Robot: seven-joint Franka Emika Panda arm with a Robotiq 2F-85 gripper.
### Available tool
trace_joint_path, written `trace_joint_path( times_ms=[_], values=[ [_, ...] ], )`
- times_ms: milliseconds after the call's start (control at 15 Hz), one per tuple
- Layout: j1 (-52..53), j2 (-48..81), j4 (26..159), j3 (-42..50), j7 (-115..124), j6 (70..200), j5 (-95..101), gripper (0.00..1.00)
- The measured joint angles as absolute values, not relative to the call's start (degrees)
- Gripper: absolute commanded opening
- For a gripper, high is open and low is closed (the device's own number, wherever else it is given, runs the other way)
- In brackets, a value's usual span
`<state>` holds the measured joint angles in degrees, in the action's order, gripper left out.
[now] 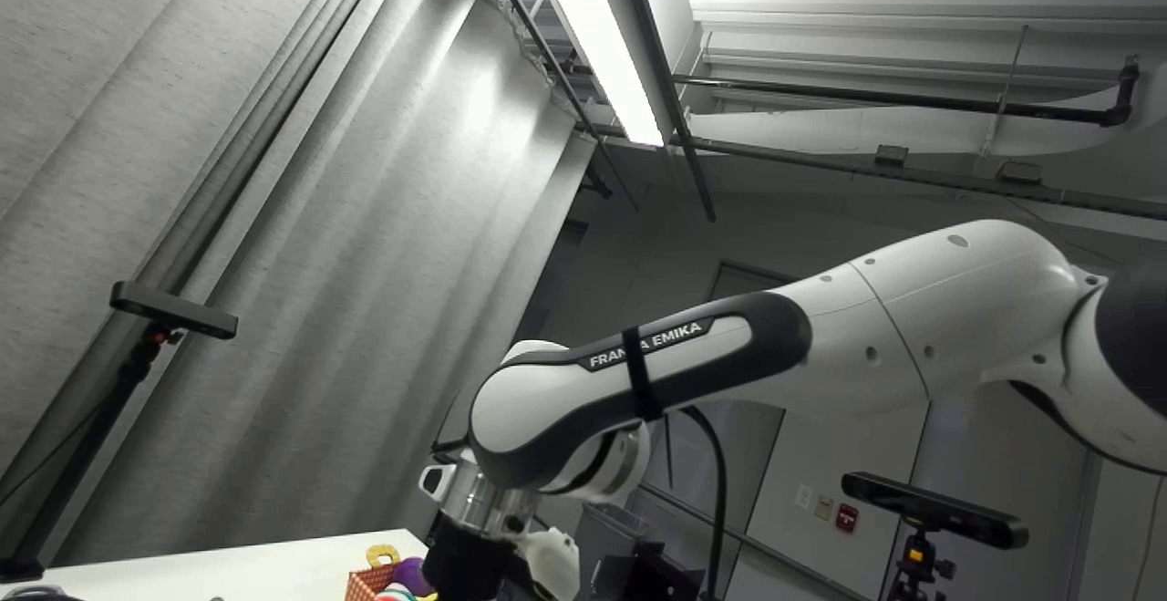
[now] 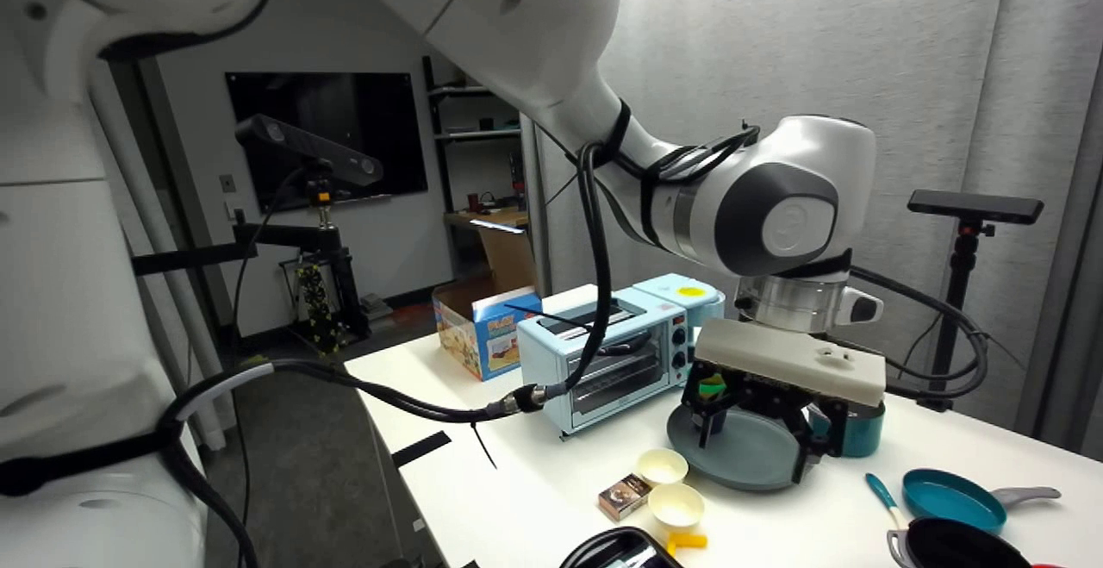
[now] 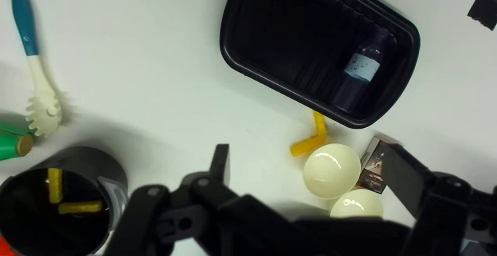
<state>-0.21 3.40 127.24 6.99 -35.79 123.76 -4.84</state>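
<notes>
In the wrist view we see two cream bowls (image 3: 331, 170) just beside a small box (image 3: 372, 172) on the white table (image 3: 155, 69), mouths up, presumably so they sit steady; the bottle (image 3: 362, 68) lies inside the black tray (image 3: 279, 30), whose walls likely keep it from rolling. Nearest those bowls hangs the gripper (image 3: 310, 159), its fingers spread wide, and we find nothing gripped or touched between them.
</notes>
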Motion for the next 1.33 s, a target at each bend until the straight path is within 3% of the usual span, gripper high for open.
trace_joint_path(
  times_ms=[467,1333],
  values=[
    [-0.4,12.2,119.6,2.0,-36.3,123.7,-5.3,1.0],
    [-2.7,14.5,119.5,1.5,-36.2,124.4,-4.9,1.0]
  ],
)
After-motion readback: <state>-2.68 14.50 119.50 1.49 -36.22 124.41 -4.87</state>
